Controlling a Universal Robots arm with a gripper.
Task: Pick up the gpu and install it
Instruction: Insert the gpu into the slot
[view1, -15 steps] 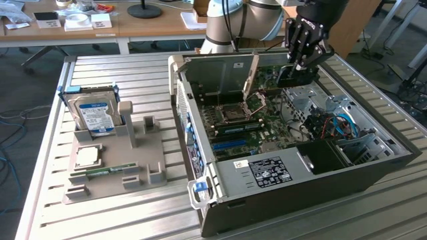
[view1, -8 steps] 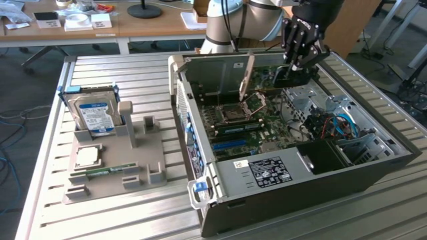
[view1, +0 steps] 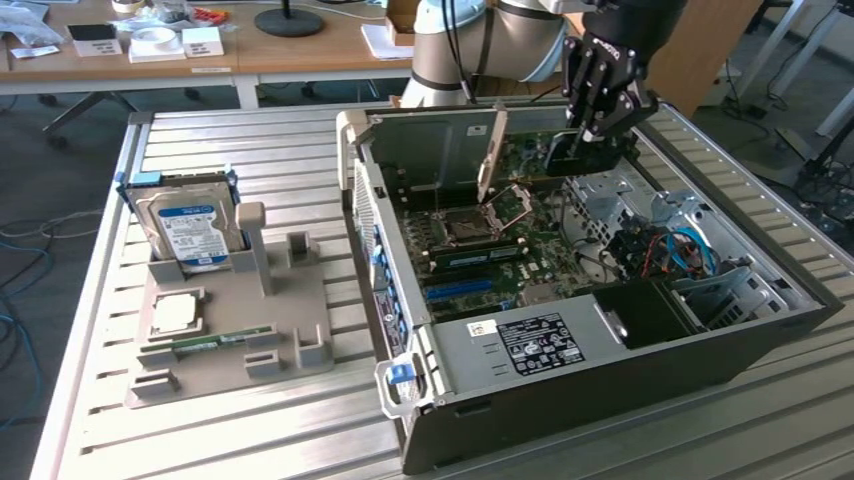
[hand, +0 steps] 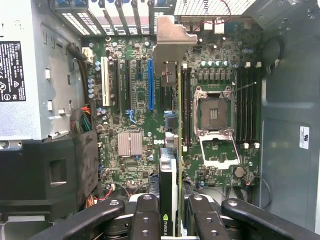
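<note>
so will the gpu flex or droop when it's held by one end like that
Probably stiff: edge-on, the gpu runs as a straight line with no visible sag out to its silvery bracket. It may lever a little in the grip, since the gripper clamps the end away from that bracket. Likely fragile: a thin bare board edge shows along it.

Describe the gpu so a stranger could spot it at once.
Look inside the open dark metal computer case, over its green motherboard. There the black end effector clamps the gpu, a thin flat black card with a silvery bracket at one end. It alone is gripped, edge-on near the long blue slot.
</note>
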